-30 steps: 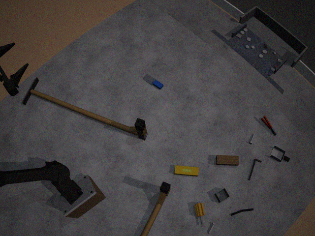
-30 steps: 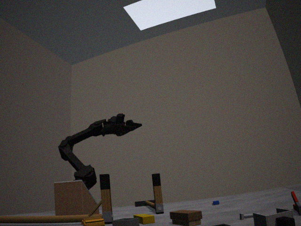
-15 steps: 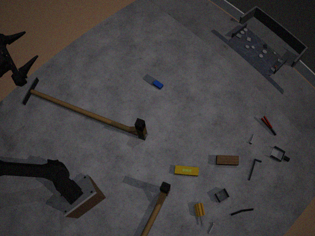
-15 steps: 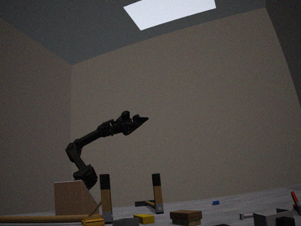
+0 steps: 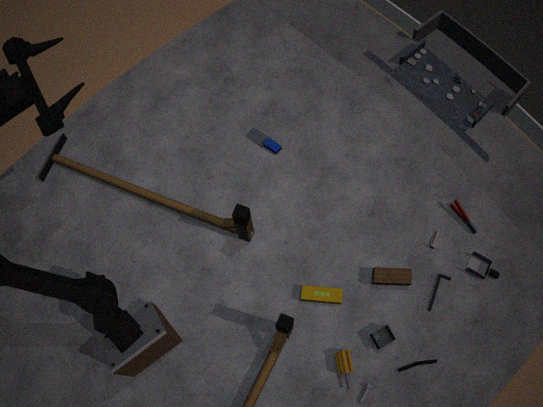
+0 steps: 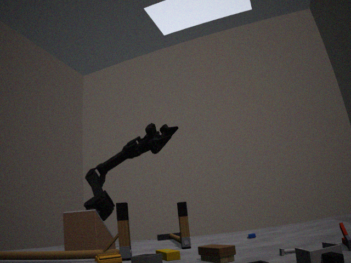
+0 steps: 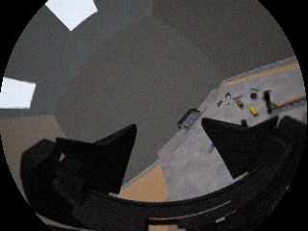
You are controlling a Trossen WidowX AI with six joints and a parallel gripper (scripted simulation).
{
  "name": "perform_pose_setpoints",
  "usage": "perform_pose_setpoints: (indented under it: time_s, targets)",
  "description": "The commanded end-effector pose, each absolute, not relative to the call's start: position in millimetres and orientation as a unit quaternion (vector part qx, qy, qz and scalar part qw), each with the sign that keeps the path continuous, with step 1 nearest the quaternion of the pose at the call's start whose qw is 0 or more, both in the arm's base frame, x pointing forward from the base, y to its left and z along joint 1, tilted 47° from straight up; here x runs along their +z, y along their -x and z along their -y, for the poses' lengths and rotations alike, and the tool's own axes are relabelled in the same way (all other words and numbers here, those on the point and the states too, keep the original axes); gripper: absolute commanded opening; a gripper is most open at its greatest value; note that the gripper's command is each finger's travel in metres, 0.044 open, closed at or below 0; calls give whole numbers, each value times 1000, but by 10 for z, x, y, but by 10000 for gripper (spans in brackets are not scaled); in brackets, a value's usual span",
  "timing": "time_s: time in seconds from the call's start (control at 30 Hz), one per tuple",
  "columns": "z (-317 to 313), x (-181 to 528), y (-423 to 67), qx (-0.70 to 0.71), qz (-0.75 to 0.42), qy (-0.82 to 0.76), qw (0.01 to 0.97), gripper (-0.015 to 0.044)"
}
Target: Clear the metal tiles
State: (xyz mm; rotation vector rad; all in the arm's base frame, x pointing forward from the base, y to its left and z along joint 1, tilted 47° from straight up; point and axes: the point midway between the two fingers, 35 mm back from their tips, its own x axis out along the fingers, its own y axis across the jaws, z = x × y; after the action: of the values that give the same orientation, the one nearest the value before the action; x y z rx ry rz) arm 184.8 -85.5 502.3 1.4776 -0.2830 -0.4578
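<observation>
The steel bench plate point(image 5: 417, 74) lies at the far right corner of the table, with several pale metal tiles point(image 5: 436, 80) scattered on it. The dark-walled catch box point(image 5: 482, 50) stands at its far end. The long scraper point(image 5: 144, 194) point(image 6: 183, 226) lies on the table at the left, with a wooden handle, a flat dark blade point(image 5: 53, 156) and an upright black-topped grip block. My gripper point(image 5: 72, 61) point(image 6: 173, 129) point(image 7: 169, 125) is open and empty. It is raised high in the air, above the table's left edge and beyond the blade. The plate and box show small in the wrist view point(image 7: 191, 117).
A second wooden-handled tool point(image 5: 267, 363) point(image 6: 123, 229) lies at the front. A blue block point(image 5: 272, 145), a yellow block point(image 5: 321, 293), a brown block point(image 5: 392, 275), a yellow-handled tool point(image 5: 344, 361), red pliers point(image 5: 461, 212), small open boxes and an L-key lie at the right. The arm's base point(image 5: 131, 337) stands at the front left.
</observation>
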Motion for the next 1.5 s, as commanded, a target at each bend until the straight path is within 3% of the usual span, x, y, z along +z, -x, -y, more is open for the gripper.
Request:
perform_pose_setpoints:
  time_s: [0.0,0.77,1.47]
  targets:
    - [990,5032,-1932,-222,145,-679,685,440]
    - [1924,4894,-2174,-310,250,-730,555,440]
    - [2931,4653,-2022,-361,361,-750,420,440]
